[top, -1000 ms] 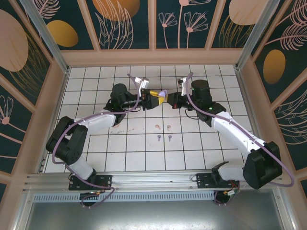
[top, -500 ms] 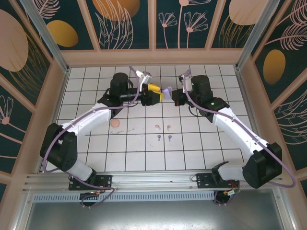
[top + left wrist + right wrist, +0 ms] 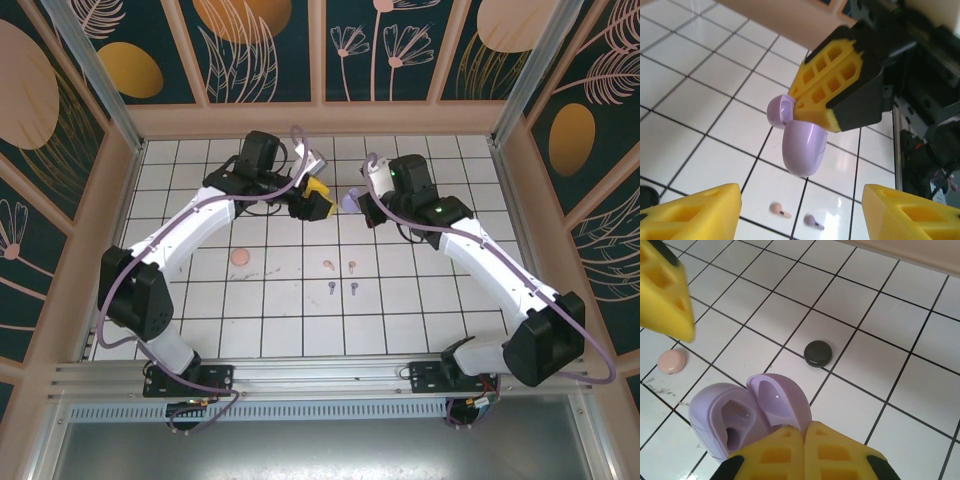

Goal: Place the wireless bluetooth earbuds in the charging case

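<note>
Far L on the white tiled table (image 3: 200,300), a closed pink case (image 3: 239,256) lies flat, well apart from both claws. L gripper (image 3: 318,200) sits toward the back of the table, fingers spread wide w/ nothing between them; L wrist cam shows its two yellow tips at the bottom corners w/ bare tile between. Just R of it, near but not touching, the lilac charging case (image 3: 349,200) is up off the tiles, pinched by the R gripper (image 3: 358,204), whose yellow fingers are pressed together on the case body. Case is open, lid flipped back on its hinge. In L wrist cam the rounded body hangs w/ long axis roughly vertical, blunt end toward the floor, lid up-left of it. In R wrist cam both hollow halves face the lens, side by side. On the tiles nearer the arm bases: pink earbud pair (image 3: 326,265) in one row, lilac earbud pair (image 3: 331,287) in the next row toward the bases, each pair set apart; stem direction too small to read. A closed black case (image 3: 817,353) lies flat beyond the lilac one in R wrist cam. Open tile to the R and front; back wall (image 3: 320,120) is near behind the L arm.
</note>
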